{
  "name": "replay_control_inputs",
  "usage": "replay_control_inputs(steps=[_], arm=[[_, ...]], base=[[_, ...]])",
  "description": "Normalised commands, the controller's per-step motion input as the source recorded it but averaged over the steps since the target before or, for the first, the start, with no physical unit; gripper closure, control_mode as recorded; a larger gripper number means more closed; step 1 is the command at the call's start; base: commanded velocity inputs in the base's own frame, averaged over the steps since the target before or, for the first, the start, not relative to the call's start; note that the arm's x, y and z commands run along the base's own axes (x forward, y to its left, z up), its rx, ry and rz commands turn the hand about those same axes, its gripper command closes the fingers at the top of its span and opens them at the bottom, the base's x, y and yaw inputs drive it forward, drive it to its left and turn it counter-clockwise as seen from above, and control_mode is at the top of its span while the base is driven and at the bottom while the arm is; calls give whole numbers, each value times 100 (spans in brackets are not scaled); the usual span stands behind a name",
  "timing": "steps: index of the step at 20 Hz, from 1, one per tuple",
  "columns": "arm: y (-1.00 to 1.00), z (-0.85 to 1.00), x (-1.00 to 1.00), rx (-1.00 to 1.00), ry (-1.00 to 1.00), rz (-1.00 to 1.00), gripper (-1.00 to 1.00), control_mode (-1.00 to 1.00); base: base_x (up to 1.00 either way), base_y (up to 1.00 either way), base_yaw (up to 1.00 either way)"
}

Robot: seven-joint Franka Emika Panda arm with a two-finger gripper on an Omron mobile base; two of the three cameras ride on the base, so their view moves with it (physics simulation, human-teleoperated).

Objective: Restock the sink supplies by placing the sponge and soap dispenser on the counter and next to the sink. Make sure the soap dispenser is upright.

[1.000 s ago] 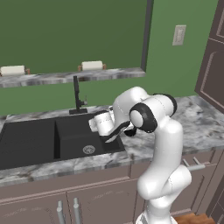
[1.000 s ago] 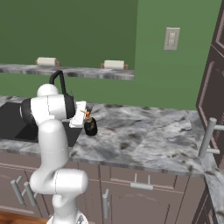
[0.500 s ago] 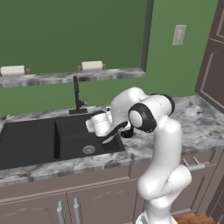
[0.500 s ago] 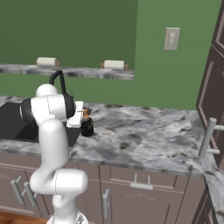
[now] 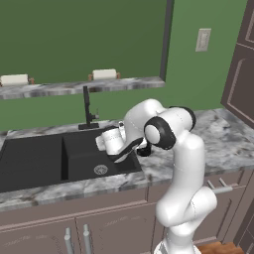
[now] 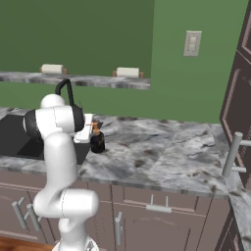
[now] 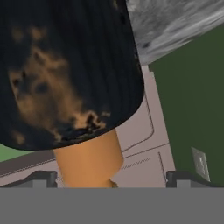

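The soap dispenser [image 6: 97,141] stands upright on the marbled counter [image 6: 162,152], just past the right rim of the black sink [image 5: 49,158]. In the left base view its dark body [image 5: 145,150] peeks out from behind my arm. My gripper [image 6: 89,133] is level with it on the sink side. In the hand view, rolled upside down, the dispenser [image 7: 74,78] looms close, with its orange part between the wide-apart fingertips [image 7: 41,177] of the open gripper [image 7: 111,177] and touching neither. The sponge is out of view.
A slim black faucet [image 5: 88,106] rises behind the sink. A marbled ledge [image 5: 74,87] along the green wall carries two small rolls. Dark tall cabinets [image 6: 240,98] close the counter's right end, and a broad stretch of counter lies right of the dispenser.
The hand has drifted slightly left, toward the sink. The dispenser has shifted slightly left along with it.
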Motion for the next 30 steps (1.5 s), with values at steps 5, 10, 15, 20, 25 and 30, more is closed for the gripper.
replay_control_inputs(steps=[5,10,15,20,25,30], arm=[[21,0,0,0,0,0,-100,-100],[19,3,-9,0,-1,0,-100,-100],[26,6,-41,0,-5,0,-100,-100],[36,12,-54,0,-10,0,-100,-100],[25,36,-64,0,-22,0,-100,-100],[3,41,-85,1,-35,0,-100,-100]], base=[[0,0,0],[0,0,0],[0,0,0],[0,0,0],[0,0,0],[0,0,0]])
